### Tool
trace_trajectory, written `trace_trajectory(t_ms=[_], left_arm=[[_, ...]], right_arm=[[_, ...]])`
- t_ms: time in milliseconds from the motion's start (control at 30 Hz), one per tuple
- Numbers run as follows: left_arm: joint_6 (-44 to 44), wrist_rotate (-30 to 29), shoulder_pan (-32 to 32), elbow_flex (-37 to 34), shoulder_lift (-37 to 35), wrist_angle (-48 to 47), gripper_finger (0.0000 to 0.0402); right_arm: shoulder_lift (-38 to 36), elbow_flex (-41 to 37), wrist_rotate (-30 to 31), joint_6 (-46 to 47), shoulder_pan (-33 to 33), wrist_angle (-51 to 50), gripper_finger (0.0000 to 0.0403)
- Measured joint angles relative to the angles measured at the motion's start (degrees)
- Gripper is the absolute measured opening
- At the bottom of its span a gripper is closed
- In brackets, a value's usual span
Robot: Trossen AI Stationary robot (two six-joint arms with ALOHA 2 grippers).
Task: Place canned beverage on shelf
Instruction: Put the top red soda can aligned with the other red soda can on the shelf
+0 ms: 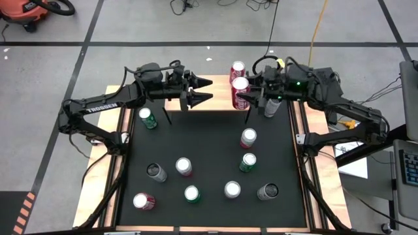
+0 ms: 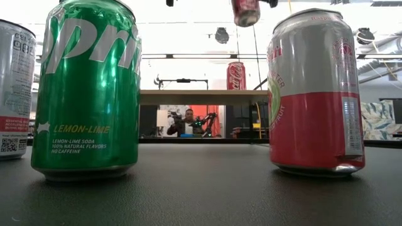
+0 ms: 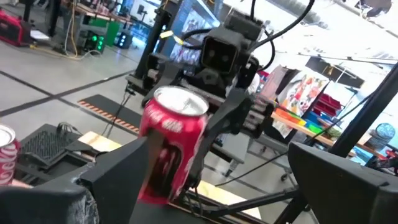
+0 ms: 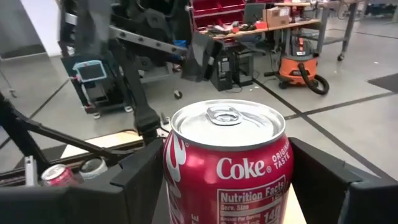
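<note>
Coke can (image 4: 227, 165) sat clamped between the two dark fingers of the right gripper (image 1: 243, 96), held upright with its silver lid and pull tab facing up. In the high view that gripper hung at the far right part of the table, over the right end of the shelf (image 1: 219, 91), whose light wood top ran across the far edge. A second red Coke can (image 1: 237, 69) stood on the shelf just beyond the held one; the low view showed it upright on the wooden top, with the held can hanging above it and apart from it.

The left gripper (image 1: 200, 91) hovered over the left part of the shelf with its pointed fingers spread and nothing between them, aimed toward the right arm. From the left wrist camera, the held can and the right arm's camera block showed straight ahead.

On the black table (image 1: 209, 150) stood several other cans: a green Sprite can (image 1: 147, 118) at the far left, a red and silver can (image 1: 248, 138) and a green one (image 1: 247, 162) on the right, and more nearer the front. A person sat in the room far behind the table.
</note>
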Motion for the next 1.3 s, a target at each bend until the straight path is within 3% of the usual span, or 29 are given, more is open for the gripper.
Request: trace_trajectory(t_ms=[400, 700, 1000, 1300], left_arm=[[0.5, -0.2, 0.0, 0.0, 4.1, -3.4, 0.0386], [0.5, -2.0, 0.0, 0.0, 7.3, -3.0, 0.0386], [0.5, -3.5, 0.0, 0.0, 9.1, -3.3, 0.0386], [0.5, -4.6, 0.5, 0.0, 9.2, -3.3, 0.0386]], right_arm=[[0.0, -21.7, 0.1, 4.6, -0.8, 26.9, 0.027], [0.0, -23.1, -0.8, -0.2, -6.5, 28.6, 0.027], [0.0, -23.0, -14.5, 0.2, -16.3, 26.0, 0.027], [0.0, -28.4, -17.8, 2.6, -19.3, 32.4, 0.027]])
